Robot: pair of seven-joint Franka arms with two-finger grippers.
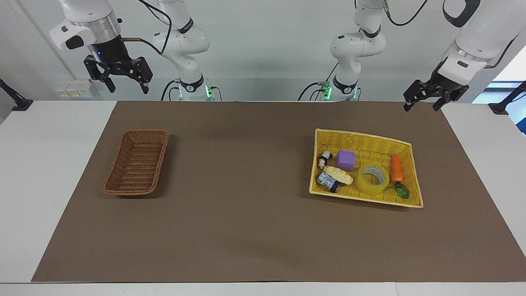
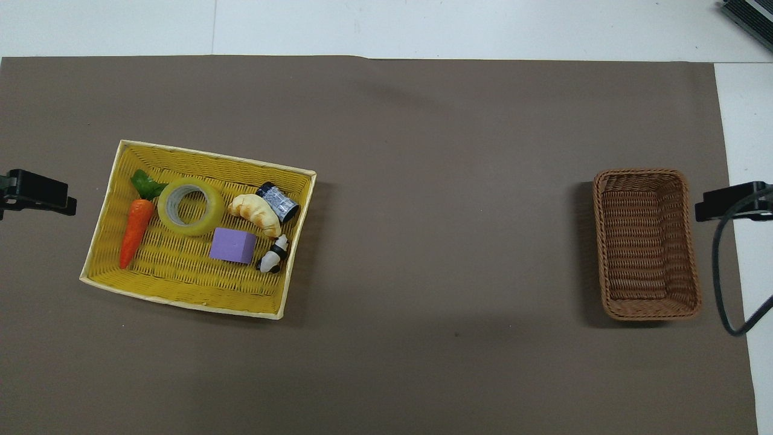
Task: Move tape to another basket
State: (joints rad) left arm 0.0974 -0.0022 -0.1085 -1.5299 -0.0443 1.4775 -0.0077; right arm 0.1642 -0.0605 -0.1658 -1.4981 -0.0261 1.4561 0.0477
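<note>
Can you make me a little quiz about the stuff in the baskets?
1. True or false: the tape lies in the yellow basket.
2. What is inside the brown wicker basket?
3. Which lies beside the tape: A) the toy carrot, B) a spoon, C) a cup?

Key: 1 true. 2 nothing. 3 A.

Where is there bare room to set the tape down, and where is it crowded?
The brown basket holds nothing, and the mat between both baskets is bare. The yellow basket is crowded: the tape sits between carrot and purple cube, with bare weave only along the edge nearer the robots.
</note>
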